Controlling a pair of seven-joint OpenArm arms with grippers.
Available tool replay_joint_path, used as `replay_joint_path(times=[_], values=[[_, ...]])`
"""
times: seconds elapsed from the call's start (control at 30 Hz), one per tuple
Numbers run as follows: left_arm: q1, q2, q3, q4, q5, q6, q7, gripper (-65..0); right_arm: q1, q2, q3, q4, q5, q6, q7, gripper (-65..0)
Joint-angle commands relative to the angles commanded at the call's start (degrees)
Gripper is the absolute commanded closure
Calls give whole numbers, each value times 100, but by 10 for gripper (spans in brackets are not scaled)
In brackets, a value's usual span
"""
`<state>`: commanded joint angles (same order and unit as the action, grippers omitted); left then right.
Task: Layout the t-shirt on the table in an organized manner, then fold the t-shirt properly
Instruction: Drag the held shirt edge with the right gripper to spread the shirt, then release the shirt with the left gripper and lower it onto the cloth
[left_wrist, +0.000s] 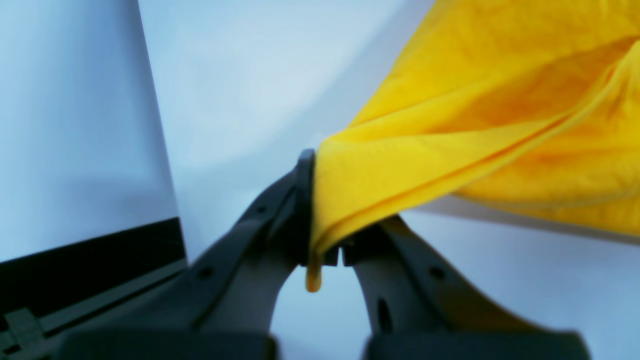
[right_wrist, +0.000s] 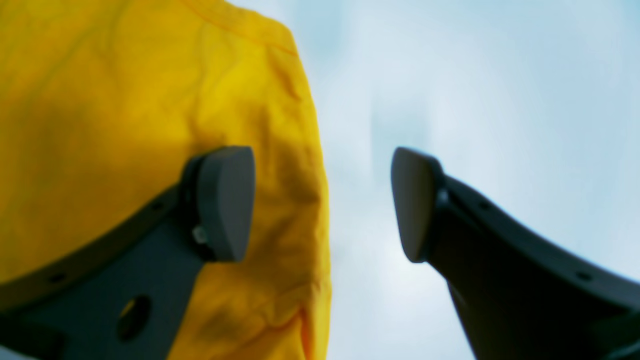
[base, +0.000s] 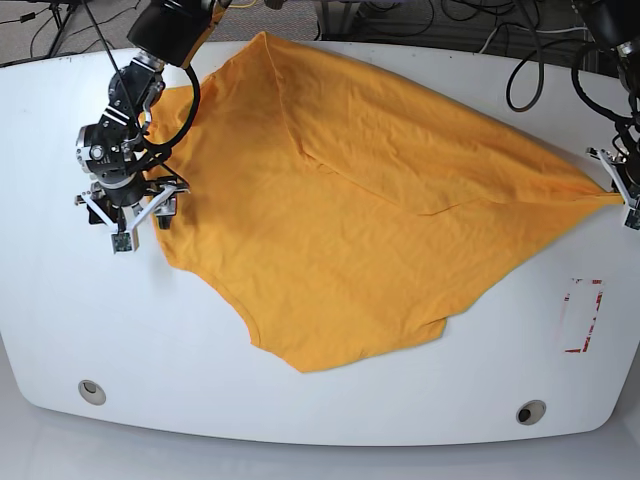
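1. At the left of the base view, the right gripper (base: 128, 205) hangs over the near-left edge of the t-shirt (base: 350, 210). The right wrist view shows its jaws spread wide with nothing between them: one pad sits over the orange-yellow cloth, the other over bare white tabletop (base: 300, 420), so the cloth's edge runs through the gap.

2. Across the middle, the t-shirt lies mostly flat on the tabletop, but askew. It is stretched into a long taper toward the right, with a diagonal crease through the body and a rounded lower edge near the front. No lettering shows on the upturned side.

3. Near the front edge sit two round metal grommets (base: 91, 391), and a red-white tape rectangle (base: 583, 315) lies toward the right, all clear of the cloth.

4. At the far right, the left gripper (left_wrist: 325, 250) is clamped on a bunched corner of the t-shirt. The left wrist view shows the fabric pinched between the jaws, a small tip poking out below, and the cloth lifted taut off the tabletop.

5. Judged from this, the laying-out step is in hand and folding has not begun. The next move probably calls for the right gripper to close on the edge beneath it, so that both arms can pull the cloth square and flat. Pulling harder from the right alone risks dragging the whole garment.
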<state>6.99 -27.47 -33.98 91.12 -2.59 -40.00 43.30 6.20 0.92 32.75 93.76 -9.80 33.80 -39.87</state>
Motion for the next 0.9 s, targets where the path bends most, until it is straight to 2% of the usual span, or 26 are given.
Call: replay_joint_path(times=[0.33, 0.47, 0.57, 0.67, 0.73, 0.77, 0.83, 0.9], values=[[-193, -44, 0, -193, 0, 0, 0, 0, 633, 18, -738, -1099, 0, 9, 26, -431], [-193, -167, 0, -237, 0, 0, 0, -3, 765, 18, -1064, -1451, 0, -9, 290, -431], [-193, -193, 0, -237, 0, 0, 0, -68, 818, 18, -1178, -1670, 0, -18, 519, -431], [-193, -193, -9, -237, 0, 0, 0, -193, 870, 18, -1231, -1864, 0, -18, 589, -431], [-193, -202, -26, -237, 0, 0, 0, -290, 941, 18, -1231, -1960, 0, -9, 589, -431], [-193, -202, -26, -237, 0, 0, 0, -360, 967, 18, -1231, -2040, 0, -9, 589, -430], [-193, -202, -35, -211, -9, 0, 0, -422, 976, 18, -1222, -2119, 0, 0, 589, -430], [-193, -202, -44, -185, -9, 0, 0, -444, 976, 18, -1213, -2145, 0, 0, 589, -428]])
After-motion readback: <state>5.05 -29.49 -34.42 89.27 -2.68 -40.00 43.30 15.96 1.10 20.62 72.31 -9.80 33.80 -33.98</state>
